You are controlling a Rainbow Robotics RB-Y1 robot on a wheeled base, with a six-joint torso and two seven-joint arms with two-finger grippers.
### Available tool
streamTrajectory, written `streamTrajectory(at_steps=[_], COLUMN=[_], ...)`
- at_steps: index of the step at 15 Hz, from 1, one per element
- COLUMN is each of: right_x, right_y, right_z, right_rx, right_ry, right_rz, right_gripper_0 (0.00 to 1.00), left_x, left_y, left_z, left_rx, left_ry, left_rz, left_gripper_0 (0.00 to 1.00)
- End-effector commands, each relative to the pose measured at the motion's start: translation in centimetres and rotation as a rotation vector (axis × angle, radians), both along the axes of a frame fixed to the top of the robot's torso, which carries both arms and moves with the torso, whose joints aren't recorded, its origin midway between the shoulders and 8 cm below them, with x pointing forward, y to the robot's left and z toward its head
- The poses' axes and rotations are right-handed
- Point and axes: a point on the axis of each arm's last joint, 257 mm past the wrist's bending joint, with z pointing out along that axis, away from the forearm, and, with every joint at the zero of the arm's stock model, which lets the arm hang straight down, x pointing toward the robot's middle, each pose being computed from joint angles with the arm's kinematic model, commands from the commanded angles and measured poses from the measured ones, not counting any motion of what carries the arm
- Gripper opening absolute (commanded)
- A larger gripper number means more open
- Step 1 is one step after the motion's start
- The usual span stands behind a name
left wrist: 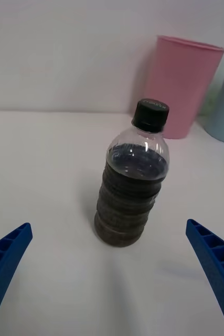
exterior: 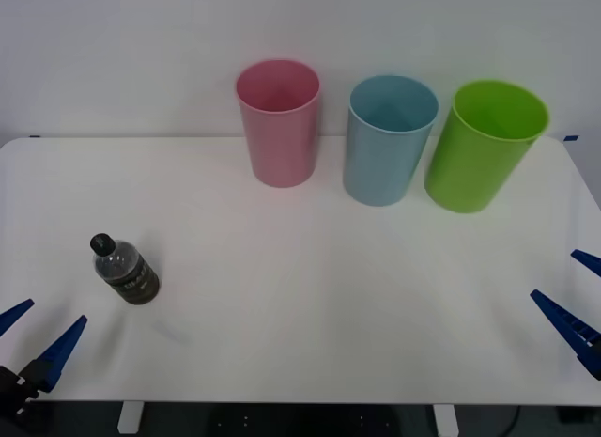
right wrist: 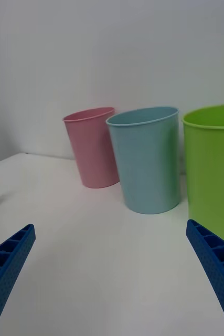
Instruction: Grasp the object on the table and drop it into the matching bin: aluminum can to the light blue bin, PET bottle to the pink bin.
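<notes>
ribbed blue left gripper [left wrist: 112,283] and right gripper [right wrist: 112,278] spread; clear bottle [exterior: 124,269] upright.

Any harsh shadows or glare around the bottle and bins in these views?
Front view: even light, only a faint soft shadow beside the bottle on the table. Left wrist view: a soft shadow beside the bottle, a small highlight on its clear shoulder. Right wrist view: pink bin and blue bin evenly lit, no glare.

Left gripper [exterior: 36,338] low at the near left corner of the wide white flat tabletop [exterior: 310,296], blue ribbed fingers [left wrist: 4,260] spread wide apart. Right gripper [exterior: 577,291] at that tabletop's near right edge, fingers [right wrist: 216,262] likewise spread.
</notes>
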Motion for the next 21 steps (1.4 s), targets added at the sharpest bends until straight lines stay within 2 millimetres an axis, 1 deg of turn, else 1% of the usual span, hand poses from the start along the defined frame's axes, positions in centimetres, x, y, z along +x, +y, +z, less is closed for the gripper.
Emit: streamTrajectory(at_steps=[1,5,10,14,17,21], right_x=[0.0,0.0,0.0,0.0,0.0,0.0], right_y=[0.0,0.0,0.0,0.0,0.0,0.0], right_z=[0.0,0.0,0.0,0.0,0.0,0.0], right_rx=[0.0,0.0,0.0,0.0,0.0,0.0], right_ry=[0.0,0.0,0.0,0.0,0.0,0.0], right_rz=[0.0,0.0,0.0,0.0,0.0,0.0], right_gripper_0=[1.0,1.0,1.0,1.0,1.0,1.0], left_x=[0.5,1.7,3.6,5.0,7.0,8.8], left_y=[-0.5,-1.7,-4.1,-4.7,-4.9,-5.5], left_z=[-1.2,-2.1,-2.7,-2.9,-3.7,-3.5], left_rx=[0.044,0.041,0.019,0.029,0.023,0.034], left_ry=[-0.008,-0.014,-0.038,-0.045,-0.044,-0.057], left_rz=[-0.001,-0.007,0.004,0.02,0.02,0.006], left_gripper_0=[1.0,1.0,1.0,1.0,1.0,1.0])
